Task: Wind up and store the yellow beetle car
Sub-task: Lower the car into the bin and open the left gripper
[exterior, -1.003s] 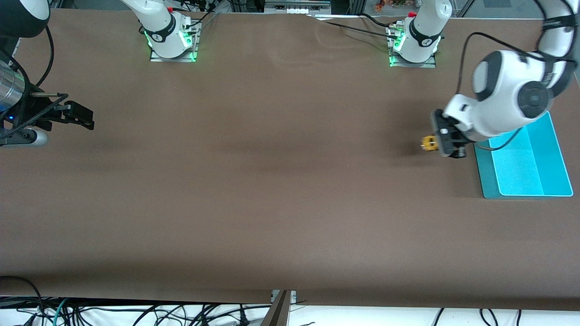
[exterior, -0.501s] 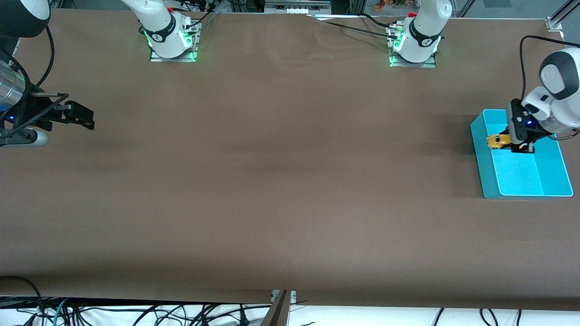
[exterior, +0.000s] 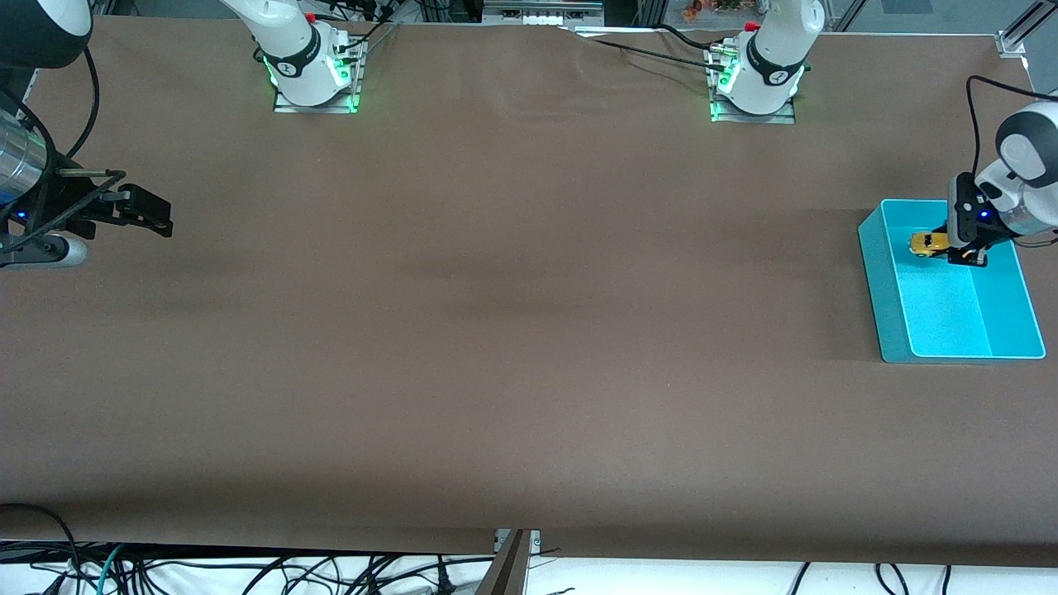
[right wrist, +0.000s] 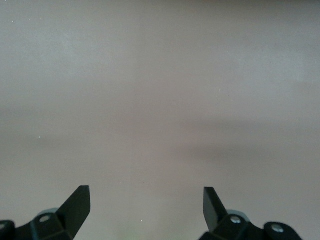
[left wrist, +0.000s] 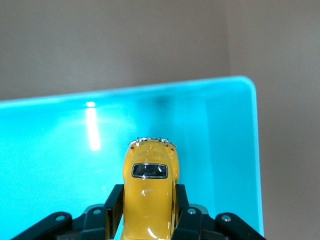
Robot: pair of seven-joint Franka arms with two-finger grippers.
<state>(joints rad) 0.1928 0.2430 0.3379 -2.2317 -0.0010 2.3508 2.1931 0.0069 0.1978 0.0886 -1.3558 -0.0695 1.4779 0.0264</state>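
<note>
The yellow beetle car [exterior: 927, 244] is pinched by its sides in my left gripper [exterior: 942, 246], which is shut on it. Gripper and car hang over the part of the turquoise bin [exterior: 874, 273] that lies toward the robot bases, low between its walls. In the left wrist view the car [left wrist: 149, 200] points away from the camera, with a black finger [left wrist: 116, 197] on each side and the bin floor [left wrist: 55, 155] below; I cannot tell whether its wheels touch that floor. My right gripper [exterior: 147, 211] waits open over bare table at the right arm's end, with nothing between its fingers [right wrist: 80, 200].
The bin stands at the left arm's end of the brown table [exterior: 512, 330]. Both arm bases [exterior: 312, 70] [exterior: 756, 78] stand along the edge farthest from the front camera. Cables [exterior: 248, 570] hang below the nearest edge.
My left arm has swung the car from above the table beside the bin to over the bin and come lower. The right arm has not moved.
</note>
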